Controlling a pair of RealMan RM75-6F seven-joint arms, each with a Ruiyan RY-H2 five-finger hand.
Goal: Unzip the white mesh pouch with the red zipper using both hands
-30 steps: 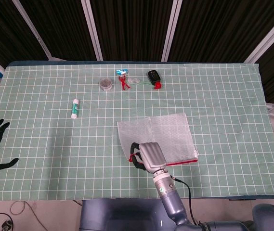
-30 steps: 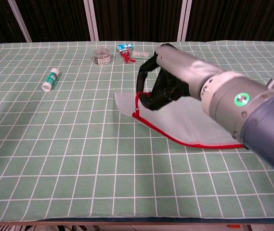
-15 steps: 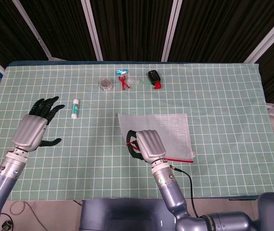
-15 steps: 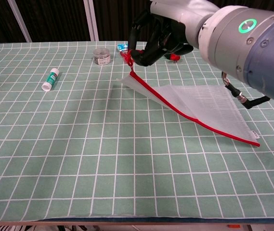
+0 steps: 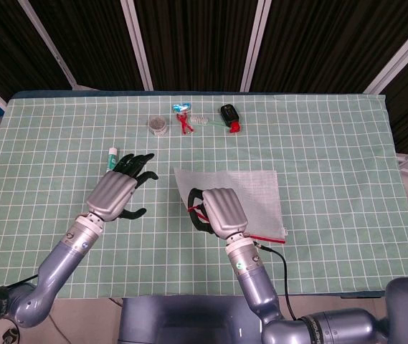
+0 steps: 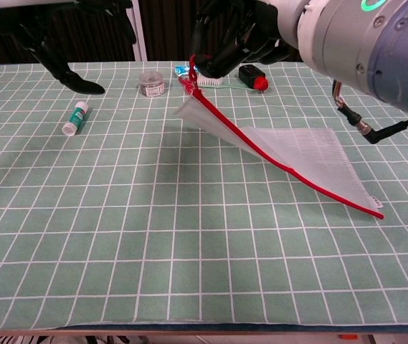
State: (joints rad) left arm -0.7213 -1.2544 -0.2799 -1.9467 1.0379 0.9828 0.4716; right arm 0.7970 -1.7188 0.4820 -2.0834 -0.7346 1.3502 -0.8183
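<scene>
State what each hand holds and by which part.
The right hand pinches the pouch by the red pull at its zipper end, lifting that corner. The left hand holds nothing, fingers spread.

Both arms are blue-grey, each hand silver-backed with black fingers, right hand (image 5: 218,211) and left hand (image 5: 119,192) alike.

Counter (image 5: 333,165) is covered edge to edge with a green cloth (image 5: 60,165) printed in a white square grid; a dark blue edge shows along the far side. Backdrop behind the counter: black ribbed panels (image 5: 196,43) separated by white frame bars (image 5: 138,44), which appear slanted in the head view and upright in the chest view. Pale floor with loose cables (image 5: 24,309) visible at lower left. Lighting even, with soft shadows on the cloth.
</scene>
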